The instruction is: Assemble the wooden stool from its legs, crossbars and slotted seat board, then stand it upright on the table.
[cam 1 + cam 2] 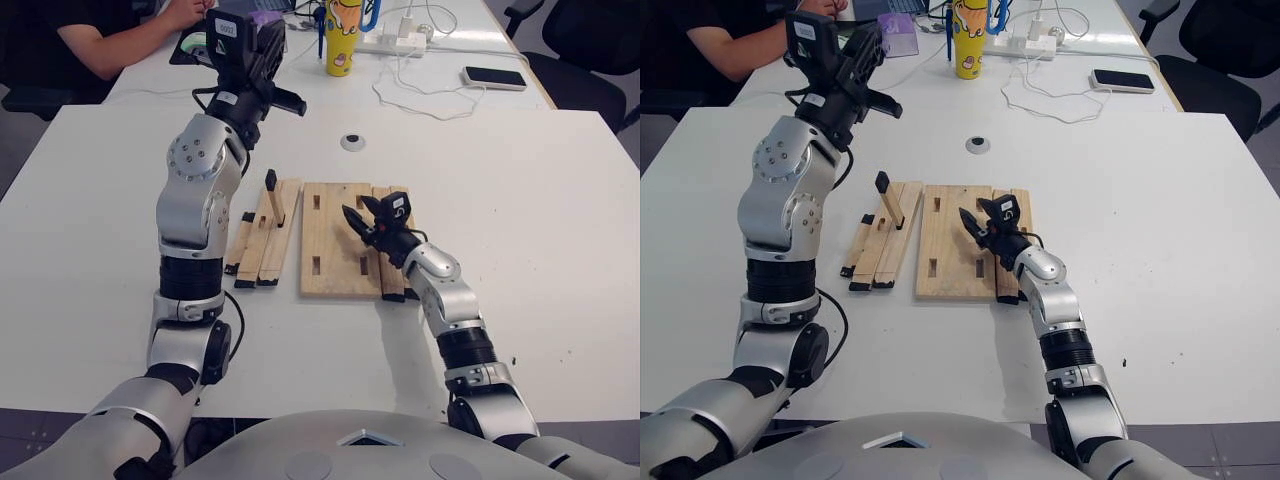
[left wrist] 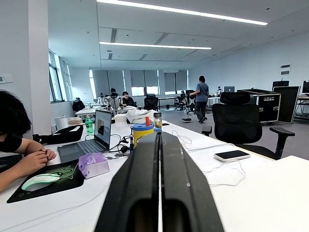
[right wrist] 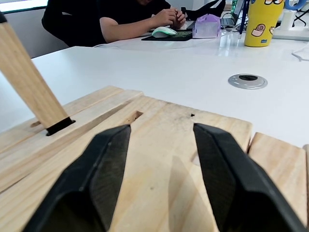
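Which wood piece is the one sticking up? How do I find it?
Start at the big slotted seat board in the middle of the white table. Just to its left lies a bundle of wooden sticks. One leg stands up, tilted, black-capped, while the others lie flat.

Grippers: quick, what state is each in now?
Left gripper: shut, holding nothing.
Right gripper: open, empty, over the seat board.

Bright overhead strip lights [image 2: 178, 9]; soft shadows on table [image 1: 560, 250] (even, diffuse).
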Tool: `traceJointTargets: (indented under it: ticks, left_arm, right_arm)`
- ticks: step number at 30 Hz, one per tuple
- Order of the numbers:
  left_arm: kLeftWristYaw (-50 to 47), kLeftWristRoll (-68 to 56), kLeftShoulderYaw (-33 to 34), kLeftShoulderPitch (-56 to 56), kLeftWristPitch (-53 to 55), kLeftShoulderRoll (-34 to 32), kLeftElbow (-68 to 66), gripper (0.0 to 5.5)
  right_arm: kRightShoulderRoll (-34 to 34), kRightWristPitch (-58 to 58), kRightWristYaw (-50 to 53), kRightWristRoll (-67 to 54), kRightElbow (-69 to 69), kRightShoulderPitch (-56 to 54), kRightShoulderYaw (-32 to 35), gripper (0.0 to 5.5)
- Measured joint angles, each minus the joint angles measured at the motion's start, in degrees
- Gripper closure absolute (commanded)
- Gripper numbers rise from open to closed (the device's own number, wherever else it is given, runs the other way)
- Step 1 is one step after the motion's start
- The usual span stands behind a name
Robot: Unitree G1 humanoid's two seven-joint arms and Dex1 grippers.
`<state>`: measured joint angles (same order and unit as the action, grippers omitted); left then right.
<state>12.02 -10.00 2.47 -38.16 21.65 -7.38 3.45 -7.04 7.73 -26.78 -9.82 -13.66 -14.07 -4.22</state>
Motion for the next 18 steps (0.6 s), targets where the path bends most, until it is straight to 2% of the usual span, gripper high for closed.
traceJointTargets:
  ticks: [3, 6, 11, 18]
  left_arm:
    - [0.61, -0.14, -0.38, -0.07, 0.39, -0.1, -1.88, 5.48]
    - [3.39, -0.52, -2.96, 3.75, 4.42, 0.35, -11.43, 5.48]
    - [4.74, 0.97, -6.06, 6.57, 2.91, 0.27, -11.53, 5.48]
    - [0.45, 1.74, -2.61, 5.96, -1.16, 0.27, -13.25, 5.48]
  right_arm:
    - [-0.02, -0.04, -0.05, 0.0, 0.0, -0.09, -0.04, 3.09]
    - [0.03, -0.16, -0.21, 0.01, -0.05, -0.13, -0.22, 3.09]
    - [0.07, -0.39, -0.39, 0.04, -0.55, -0.8, -0.38, 3.09]
    - [0.1, -0.88, -0.28, 0.04, -0.64, -1.1, -0.31, 3.09]
